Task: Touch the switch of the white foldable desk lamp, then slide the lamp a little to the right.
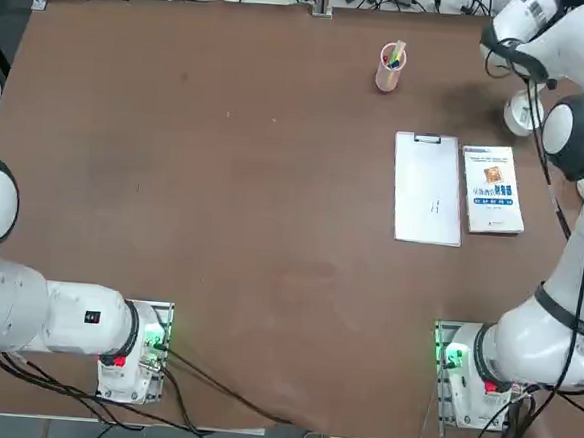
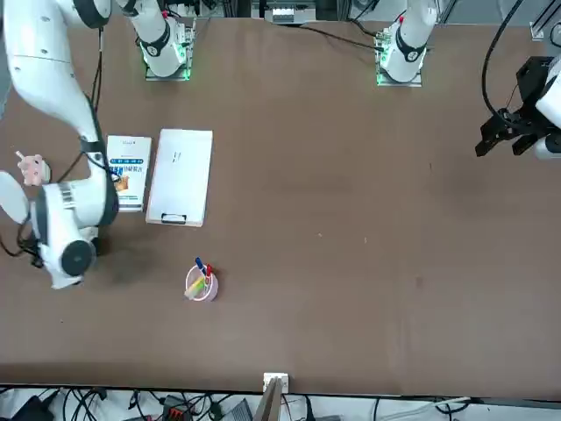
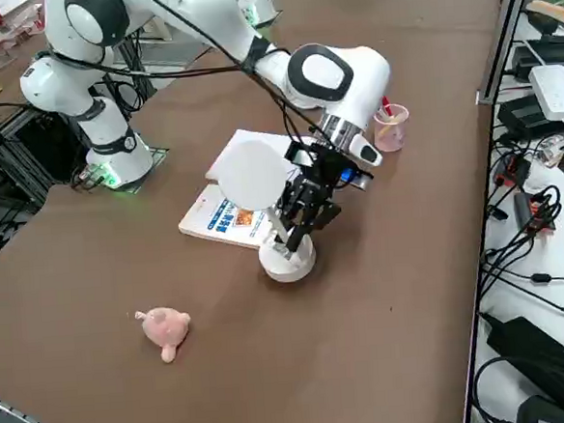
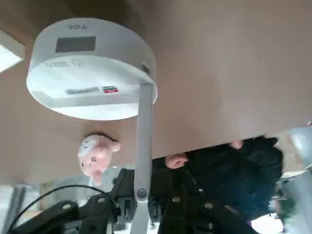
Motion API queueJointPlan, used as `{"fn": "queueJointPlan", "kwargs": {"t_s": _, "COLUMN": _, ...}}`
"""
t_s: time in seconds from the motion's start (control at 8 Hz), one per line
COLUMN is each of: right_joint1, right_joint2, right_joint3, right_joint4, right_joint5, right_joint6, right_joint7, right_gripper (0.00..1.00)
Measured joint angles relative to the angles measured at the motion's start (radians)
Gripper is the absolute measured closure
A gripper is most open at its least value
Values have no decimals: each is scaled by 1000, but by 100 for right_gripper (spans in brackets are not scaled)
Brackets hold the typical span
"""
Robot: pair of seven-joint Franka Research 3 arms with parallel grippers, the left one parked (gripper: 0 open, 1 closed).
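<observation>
Top view: the white foldable desk lamp is held above the table near its far right edge, mostly hidden under the right arm; only part of its disc base shows. A clipboard and a booklet lie just on the robot's side of it, and the pink pen cup stands further left. The right gripper itself is hidden here.

Front view: the arm's wrist covers part of the lamp. A small pink plush toy lies near the table edge beside it. Nothing further to read here.

Right side view: the right gripper holds the lamp up by the thin arm, just above its disc base; the round head stands above. The jaws are closed on the thin arm.

Right wrist view: the disc base fills the upper left of the frame with the thin arm rising from its rim, running into the gripper. The fingers are not clearly separable, but they are closed on the arm.

Judgement: the lamp is already gripped and being carried. The lamp looks light and top-heavy, so it should be set down gently and flat on the base, or it could tip. To the right lies open table with only the plush toy, so a short carry should suffice.
</observation>
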Motion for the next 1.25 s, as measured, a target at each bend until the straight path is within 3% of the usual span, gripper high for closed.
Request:
{"fn": "queueJointPlan", "kwargs": {"t_s": 0.5, "right_joint1": -86, "right_joint2": 8, "right_joint3": -1, "right_joint4": 16, "right_joint5": 73, "right_joint6": -2, "right_joint7": 157, "right_gripper": 85}}
{"fn": "queueJointPlan", "kwargs": {"t_s": 1.25, "right_joint1": -95, "right_joint2": 37, "right_joint3": 4, "right_joint4": 16, "right_joint5": 78, "right_joint6": -76, "right_joint7": 163, "right_gripper": 85}}
